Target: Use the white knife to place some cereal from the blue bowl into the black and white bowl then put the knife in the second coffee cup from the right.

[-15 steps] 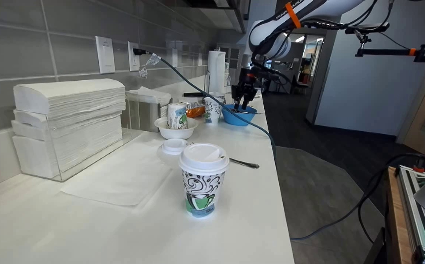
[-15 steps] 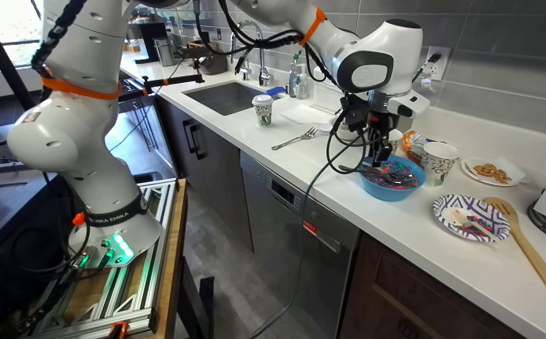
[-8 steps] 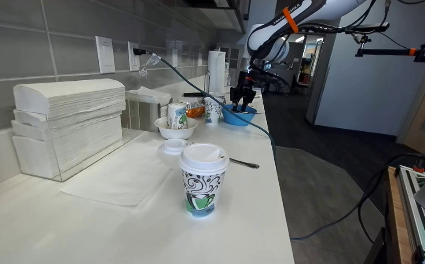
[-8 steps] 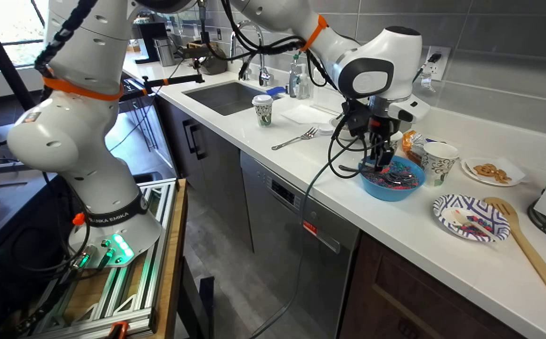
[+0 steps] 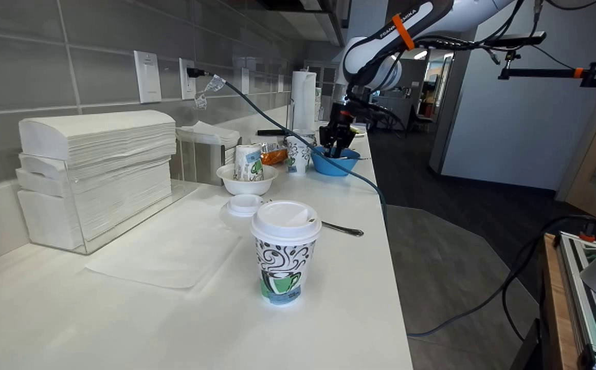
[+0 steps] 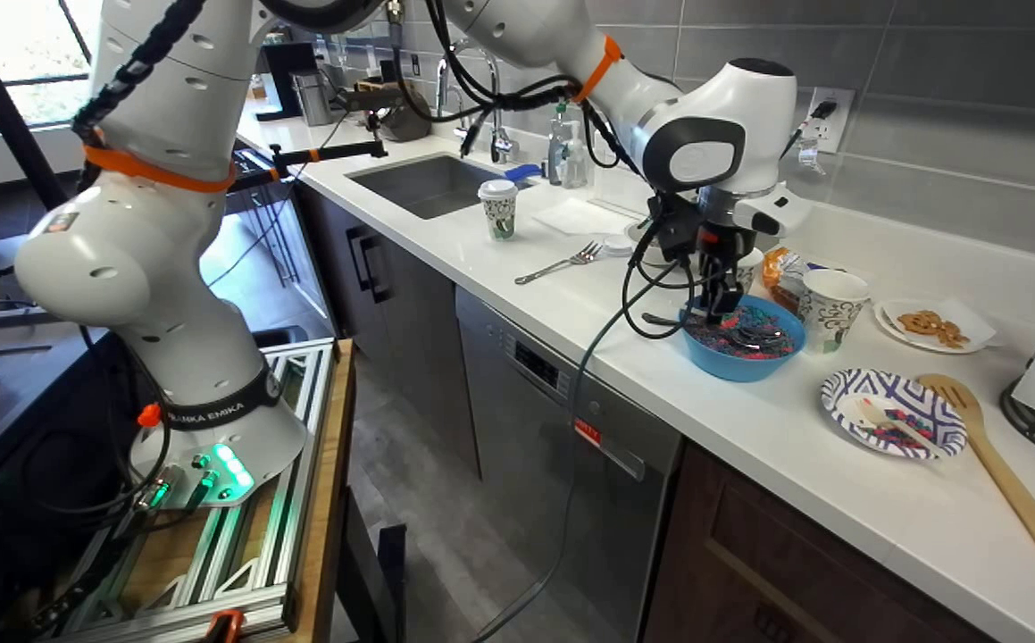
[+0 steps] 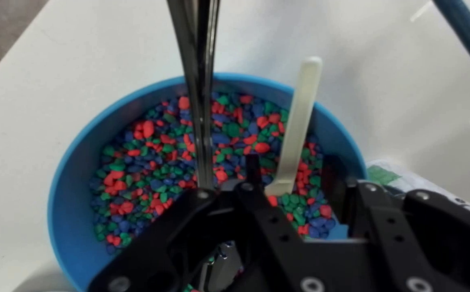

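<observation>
The blue bowl [image 7: 76,142] holds red, green and blue cereal bits and shows in both exterior views [image 6: 736,364] [image 5: 323,165]. The white knife [image 7: 299,121] leans in it, handle over the rim, lower end among the bits; the exterior views do not show it. My gripper [image 7: 292,172] is open at the bowl, fingers either side of the knife's lower part, apart from it. It points down in both exterior views [image 6: 719,311] [image 5: 332,154]. A dark-and-white patterned bowl [image 6: 892,384] holds some bits and a pale utensil. The second cup from the right [image 6: 749,265] is partly hidden by my gripper.
Metal utensils [image 7: 200,101] stand in the blue bowl beside my left finger. A cup [image 6: 831,308], a pretzel plate [image 6: 972,335] and a wooden spatula [image 6: 1008,473] stand near. A lidded cup [image 5: 285,257] and a fork [image 6: 562,263] lie farther off. A cable [image 5: 277,123] crosses.
My gripper has moved down to the blue bowl and slightly toward the tiled wall. The bowl and the other objects have not moved.
</observation>
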`<act>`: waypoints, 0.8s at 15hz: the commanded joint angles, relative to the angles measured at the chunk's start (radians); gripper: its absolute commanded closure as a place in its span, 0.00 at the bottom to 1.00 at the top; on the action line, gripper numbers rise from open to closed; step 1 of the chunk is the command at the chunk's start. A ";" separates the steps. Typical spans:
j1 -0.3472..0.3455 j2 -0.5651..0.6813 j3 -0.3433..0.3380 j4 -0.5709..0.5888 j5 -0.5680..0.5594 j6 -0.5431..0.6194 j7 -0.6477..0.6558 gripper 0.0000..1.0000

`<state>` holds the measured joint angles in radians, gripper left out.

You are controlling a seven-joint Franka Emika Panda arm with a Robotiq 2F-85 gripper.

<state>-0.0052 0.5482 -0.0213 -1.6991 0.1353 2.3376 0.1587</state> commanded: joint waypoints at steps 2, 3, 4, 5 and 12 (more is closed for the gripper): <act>0.015 0.022 -0.007 0.016 -0.013 -0.003 0.039 0.50; 0.015 0.022 -0.009 0.016 -0.014 -0.005 0.044 0.49; 0.015 0.022 -0.010 0.016 -0.013 -0.006 0.047 0.70; 0.015 0.022 -0.010 0.016 -0.012 -0.008 0.050 0.75; 0.009 0.016 -0.015 0.016 -0.005 -0.012 0.081 0.97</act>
<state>-0.0004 0.5570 -0.0254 -1.6987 0.1338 2.3375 0.2081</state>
